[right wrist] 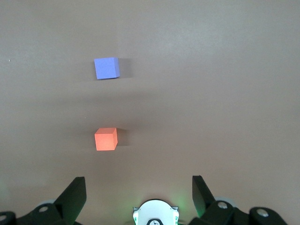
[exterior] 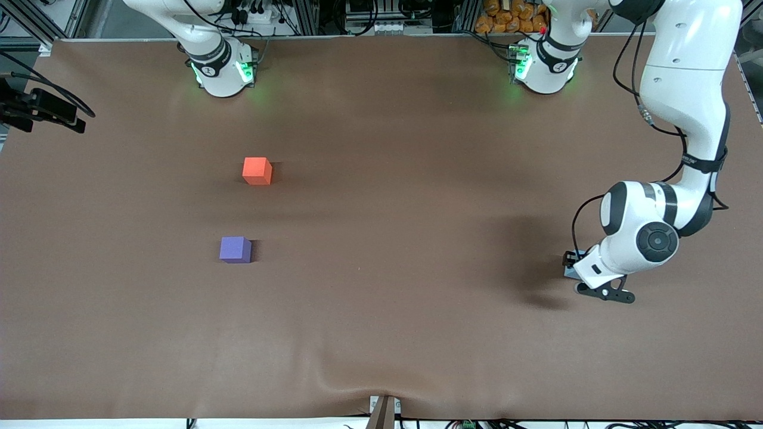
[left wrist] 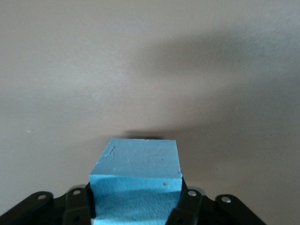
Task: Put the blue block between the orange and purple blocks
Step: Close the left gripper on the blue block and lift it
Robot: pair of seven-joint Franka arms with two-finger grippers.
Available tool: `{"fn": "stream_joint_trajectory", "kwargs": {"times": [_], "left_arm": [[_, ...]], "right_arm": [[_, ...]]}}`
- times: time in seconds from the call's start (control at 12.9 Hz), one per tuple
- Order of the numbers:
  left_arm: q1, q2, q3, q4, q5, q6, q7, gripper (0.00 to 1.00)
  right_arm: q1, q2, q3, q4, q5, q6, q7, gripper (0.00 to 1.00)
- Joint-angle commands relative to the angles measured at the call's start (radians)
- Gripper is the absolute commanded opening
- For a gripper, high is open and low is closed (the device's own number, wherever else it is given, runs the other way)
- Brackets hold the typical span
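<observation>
My left gripper (left wrist: pixel 136 206) pinches the blue block (left wrist: pixel 137 174) between its fingers, over the table's (exterior: pixel 387 298) left-arm end. My right gripper (right wrist: pixel 138 194) waits spread wide above the orange block (exterior: pixel 257 171) and purple block (exterior: pixel 235 249).

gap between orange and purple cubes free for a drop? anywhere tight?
The bare strip of table between the orange block and the purple block is free. Nothing is crowded. The left gripper grips the blue block toward the left arm's end; the right gripper waits open, high over the cubes.
</observation>
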Motion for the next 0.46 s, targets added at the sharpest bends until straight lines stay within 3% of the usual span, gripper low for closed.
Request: {"fn": "stream_joint_trajectory", "kwargs": {"times": [0.0, 0.15, 0.39], "left_arm": [[-0.001, -0.129, -0.01, -0.013, 0.007, -0.127, -0.03, 0.0], [-0.05, -0.198, -0.039, -0.012, 0.016, -0.263, -0.135, 0.01], [-0.144, -0.215, -0.077, 0.036, 0.004, -0.363, -0.264, 0.01]], "right_arm": [[-0.014, -0.008, 0.006, -0.007, 0.024, -0.002, 0.015, 1.0], [-0.014, -0.006, 0.006, -0.007, 0.024, -0.001, 0.015, 1.0], [-0.005, -0.003, 0.009, -0.001, 0.022, 0.008, 0.013, 1.0]]}}
